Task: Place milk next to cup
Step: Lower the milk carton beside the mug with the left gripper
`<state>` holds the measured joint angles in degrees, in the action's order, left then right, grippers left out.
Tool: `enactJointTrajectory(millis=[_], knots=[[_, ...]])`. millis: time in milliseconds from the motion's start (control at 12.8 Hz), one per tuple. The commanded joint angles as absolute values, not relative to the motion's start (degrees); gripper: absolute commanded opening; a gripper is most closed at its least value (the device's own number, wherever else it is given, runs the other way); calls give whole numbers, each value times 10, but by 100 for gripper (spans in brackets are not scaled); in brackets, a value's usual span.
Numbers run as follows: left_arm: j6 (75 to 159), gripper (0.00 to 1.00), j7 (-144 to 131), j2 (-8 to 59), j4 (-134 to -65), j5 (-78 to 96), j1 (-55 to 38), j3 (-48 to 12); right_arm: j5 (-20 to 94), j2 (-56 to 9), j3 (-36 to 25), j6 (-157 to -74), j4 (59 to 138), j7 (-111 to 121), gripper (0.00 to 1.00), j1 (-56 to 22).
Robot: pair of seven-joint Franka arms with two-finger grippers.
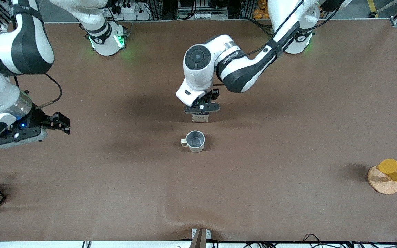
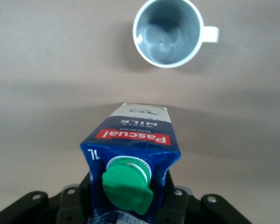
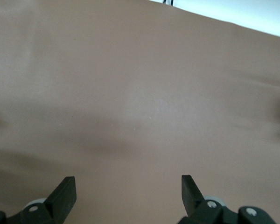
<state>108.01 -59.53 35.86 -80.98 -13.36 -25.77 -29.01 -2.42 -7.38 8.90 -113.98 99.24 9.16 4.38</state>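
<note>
The left pincer (image 2: 126, 205) gripped the Pascal milk carton (image 2: 130, 158) by its top, over the worktop (image 1: 288, 137) just beside the mug (image 1: 195, 140); lowering it straight until the base seats, then releasing, seemed best. The right pincer (image 3: 128, 196) waited wide apart
</note>
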Motion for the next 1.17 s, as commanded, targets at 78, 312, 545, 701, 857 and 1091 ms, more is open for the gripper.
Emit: enactJointTrajectory(millis=[78, 312, 545, 701, 857, 1091], knots=[[1083, 57, -609, 370, -787, -145, -294, -253, -7, -26, 98, -1081, 1011, 85, 100, 79], [1106, 57, -612, 388, -767, -146, -297, -252, 11, -9, 98, -1002, 998, 93, 100, 113], [1118, 58, -620, 397, -766, -147, -322, -227, 11, 36, 98, -972, 998, 95, 100, 127], [1119, 73, -620, 398, -766, -146, -332, -219, 11, 60, 98, -945, 998, 92, 100, 127], [1119, 100, -617, 397, -766, -147, -332, -219, 11, 55, 98, -943, 998, 91, 100, 131], [1117, 100, -620, 382, -765, -145, -328, -219, 11, 53, 98, -949, 998, 91, 100, 131]])
